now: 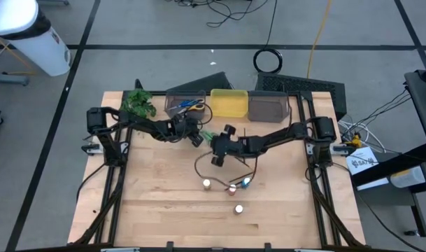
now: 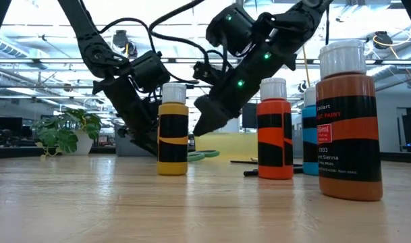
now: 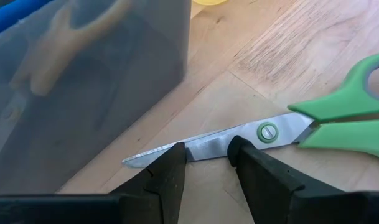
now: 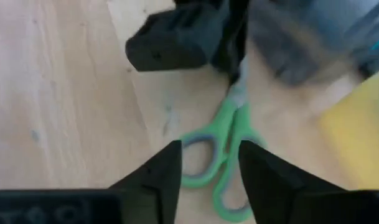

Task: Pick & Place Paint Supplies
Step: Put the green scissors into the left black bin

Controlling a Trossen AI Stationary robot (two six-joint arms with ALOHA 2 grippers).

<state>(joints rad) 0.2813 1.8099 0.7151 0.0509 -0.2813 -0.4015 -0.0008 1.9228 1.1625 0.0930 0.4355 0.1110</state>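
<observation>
The left gripper point(image 3: 206, 163) is down at the table beside the grey bin point(image 3: 83, 81), its two fingers parted and set over the steel blades, one further along them than the other, of the green-handled scissors point(image 3: 313, 121), which lie flat on the wood; whether the pads press the blades cannot be told. The right gripper point(image 4: 208, 171) hovers over the same scissors' handle loops with its jaws apart and nothing between them. From above, both grippers meet just short of the bins, the left gripper point(image 1: 196, 138) at about ten o'clock from the right gripper point(image 1: 218, 150), and the scissors point(image 1: 205, 135) lie between them. The grey bin point(image 1: 176, 103) holds two other pairs of scissors, one with blue and one with yellow handles point(image 1: 189, 105); a yellow bin point(image 1: 230, 103) sits at its three o'clock. At the right gripper's six o'clock stand four white-capped paint bottles. In the low view the brown bottle point(image 2: 348, 121) reads "Sienna" and "PAINT" on its label, beside the blue bottle point(image 2: 309, 138), the orange bottle point(image 2: 275, 131) and the yellow bottle point(image 2: 173, 131).
</observation>
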